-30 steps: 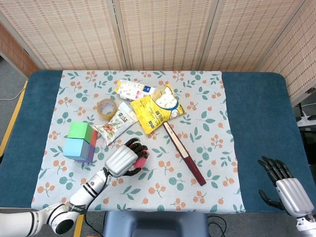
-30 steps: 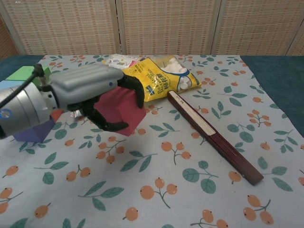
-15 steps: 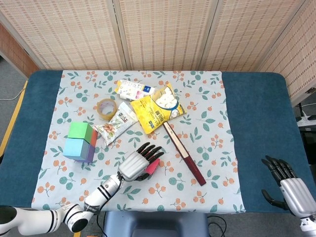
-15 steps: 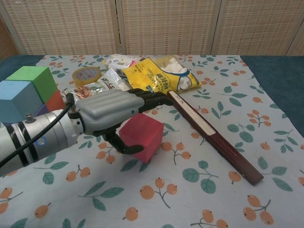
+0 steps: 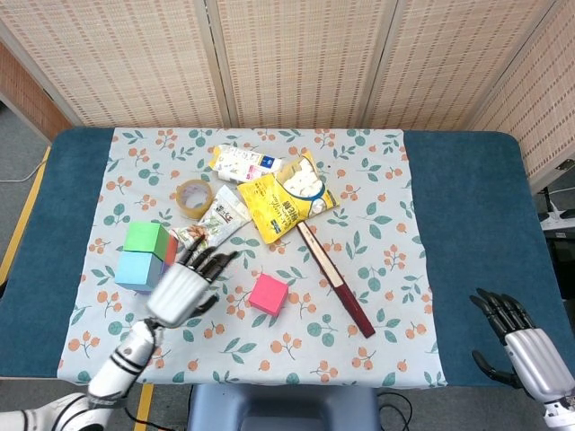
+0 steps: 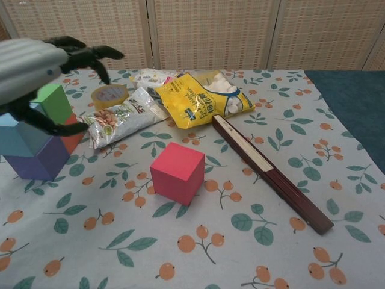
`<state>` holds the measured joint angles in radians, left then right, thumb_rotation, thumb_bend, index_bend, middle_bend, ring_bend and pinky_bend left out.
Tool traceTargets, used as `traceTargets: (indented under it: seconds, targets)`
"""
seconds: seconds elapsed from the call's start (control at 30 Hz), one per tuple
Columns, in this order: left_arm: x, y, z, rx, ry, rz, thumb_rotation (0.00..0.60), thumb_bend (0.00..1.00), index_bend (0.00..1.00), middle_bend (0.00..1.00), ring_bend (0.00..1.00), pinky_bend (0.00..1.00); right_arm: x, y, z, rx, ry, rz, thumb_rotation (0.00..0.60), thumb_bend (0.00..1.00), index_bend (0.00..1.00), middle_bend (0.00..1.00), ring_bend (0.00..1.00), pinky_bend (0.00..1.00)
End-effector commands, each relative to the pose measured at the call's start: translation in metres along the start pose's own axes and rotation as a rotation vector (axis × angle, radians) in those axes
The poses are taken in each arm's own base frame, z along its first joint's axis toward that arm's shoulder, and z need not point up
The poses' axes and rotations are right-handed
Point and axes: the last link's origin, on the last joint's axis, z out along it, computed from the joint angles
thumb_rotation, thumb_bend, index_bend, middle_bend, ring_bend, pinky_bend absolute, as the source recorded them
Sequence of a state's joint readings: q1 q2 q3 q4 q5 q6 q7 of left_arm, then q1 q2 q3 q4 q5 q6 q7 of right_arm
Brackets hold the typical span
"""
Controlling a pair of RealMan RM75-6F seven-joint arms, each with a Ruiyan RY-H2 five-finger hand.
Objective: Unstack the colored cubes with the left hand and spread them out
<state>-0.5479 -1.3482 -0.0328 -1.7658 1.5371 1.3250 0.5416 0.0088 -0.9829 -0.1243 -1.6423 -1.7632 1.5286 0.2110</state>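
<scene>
So the left hand [image 5: 180, 289] has let go of the pink cube [image 5: 269, 294] and pulled back toward the stack; half a second ago it was still draped over that cube. From the head view, the cube now sits alone on the flowered cloth of the bench [image 5: 467, 206], between the stack and the long dark folded fan [image 5: 335, 290], well apart from both. The hand hovers with its fingers [image 5: 208, 261] spread and nothing in them, just right of the remaining stack, where a green cube [image 5: 146, 238] and a light blue cube [image 5: 137, 268] show on top. The right hand [image 5: 521, 339] hangs off the near right corner, fingers loosely apart, empty. In the chest view the hand is up at top left over the stack, released, and you can see a purple cube [image 6: 37, 164] under the blue one plus a sliver of a red cube [image 6: 73, 135]. My guess: one cube spread, several left, next grab probably the green one.
</scene>
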Motion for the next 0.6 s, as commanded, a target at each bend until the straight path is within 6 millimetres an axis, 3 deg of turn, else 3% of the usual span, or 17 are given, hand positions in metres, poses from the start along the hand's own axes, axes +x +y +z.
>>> traceTargets:
  seconds: [0.03,0.2,0.3,0.6]
  targets:
    - [0.008,-0.046,-0.048,0.183,-0.031,0.082,0.600,0.29,0.13,0.36,0.23,0.11,-0.001,-0.002,-0.001,0.005,0.000,-0.006,0.600,0.29,0.00,0.00,0.00,0.00]
    - [0.002,-0.082,-0.074,0.328,-0.077,0.089,0.600,0.29,0.12,0.37,0.24,0.12,-0.005,-0.005,-0.002,0.017,-0.017,-0.007,0.600,0.29,0.00,0.00,0.00,0.00]
    - [-0.004,-0.092,-0.085,0.380,-0.142,0.040,0.600,0.29,0.08,0.38,0.24,0.13,-0.004,-0.005,-0.002,0.018,-0.008,-0.006,0.600,0.29,0.00,0.00,0.00,0.00]
    - [-0.016,-0.093,-0.081,0.396,-0.261,0.011,0.600,0.29,0.00,0.33,0.19,0.13,-0.002,-0.004,-0.003,0.015,-0.001,-0.001,0.600,0.29,0.00,0.00,0.00,0.00]
